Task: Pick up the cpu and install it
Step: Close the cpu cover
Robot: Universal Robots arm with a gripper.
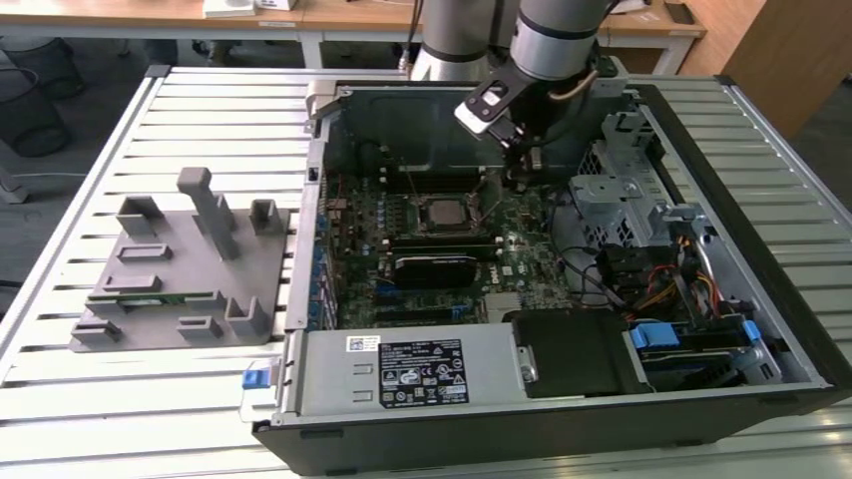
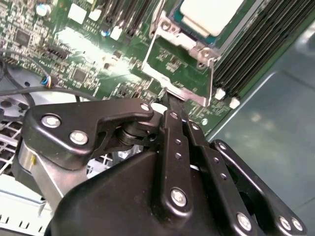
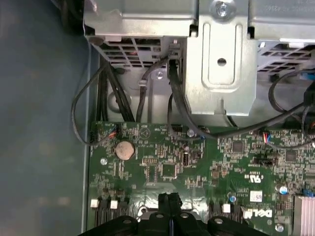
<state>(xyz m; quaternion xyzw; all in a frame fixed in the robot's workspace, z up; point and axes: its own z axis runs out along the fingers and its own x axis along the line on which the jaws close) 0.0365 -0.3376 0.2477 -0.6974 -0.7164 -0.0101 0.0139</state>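
Note:
The cpu point(image 2: 209, 14) shows its silvery-white top in the motherboard socket, with a shiny metal retention frame point(image 2: 178, 37) along its edge. In the exterior view the cpu point(image 1: 444, 213) lies mid-board inside the open computer case point(image 1: 799, 329). My gripper point(image 1: 525, 172) hangs over the board to the exterior view's right of the socket, near the case's far wall. In both wrist views the black fingers point(image 2: 173, 129) press together, and the gripper point(image 3: 170, 198) is shut with nothing in it. Its tip point(image 2: 165, 98) is just off the frame's corner, close above the green board.
A grey holder block point(image 1: 187, 269) with a green memory stick point(image 1: 150, 297) sits on the slatted table point(image 1: 80, 379) at the exterior view's left. Inside the case are a power supply point(image 1: 399, 374), a metal drive cage point(image 3: 221, 59), black cables point(image 3: 174, 105) and a coin battery point(image 3: 124, 150).

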